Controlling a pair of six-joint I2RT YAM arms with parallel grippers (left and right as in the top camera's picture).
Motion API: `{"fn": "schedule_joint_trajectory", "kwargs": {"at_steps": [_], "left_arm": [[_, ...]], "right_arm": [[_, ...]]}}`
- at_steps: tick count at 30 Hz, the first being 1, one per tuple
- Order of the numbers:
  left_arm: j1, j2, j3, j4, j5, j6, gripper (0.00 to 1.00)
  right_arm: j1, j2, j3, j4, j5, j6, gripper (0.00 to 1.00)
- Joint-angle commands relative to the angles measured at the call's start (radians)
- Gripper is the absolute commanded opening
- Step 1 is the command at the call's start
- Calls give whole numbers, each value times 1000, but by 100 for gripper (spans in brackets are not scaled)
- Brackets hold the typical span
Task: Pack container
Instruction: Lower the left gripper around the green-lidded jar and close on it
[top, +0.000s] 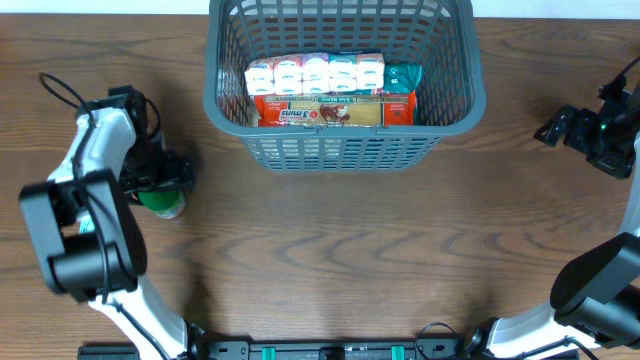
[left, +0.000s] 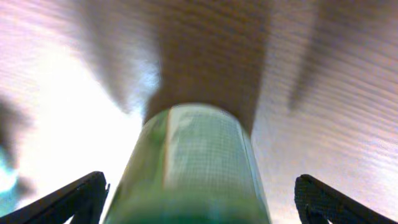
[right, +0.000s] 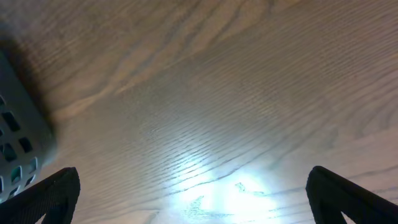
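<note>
The container, a dark grey lattice basket (top: 340, 150), stands at the top middle of the table. Inside lie a row of small white cartons (top: 315, 72), a red and yellow box (top: 320, 110) and a green packet (top: 404, 78). A green can (top: 162, 203) sits on the table at the left. My left gripper (top: 160, 178) is open, with its fingers on either side of the green can (left: 193, 168), which fills the space between them without touching. My right gripper (top: 560, 128) is open and empty over bare wood at the far right; the basket's corner (right: 18, 137) shows at its left.
The wooden table (top: 350, 260) stretches across the view. Both arm bases stand at the front edge, left (top: 90, 260) and right (top: 600, 280).
</note>
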Motion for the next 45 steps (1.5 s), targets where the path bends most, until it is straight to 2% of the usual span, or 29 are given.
{"fn": "schedule_joint_trajectory", "kwargs": {"at_steps": [1,12,32,45], "left_arm": [[2,-95,-2,-23,-36,2,96],[2,-132,-44,-37,-35,-5,96],[0,-131,-179,162,-32,-4,97],[0,-131,-212,233,-32,-4,97]], "right_arm": [[-3,-1,-1,-2,3,-14,99],[-3,-1,-1,-7,3,-14,99],[-3,-1,-1,-18,3,-14,99],[-3,-1,-1,-21,3,-15,99]]}}
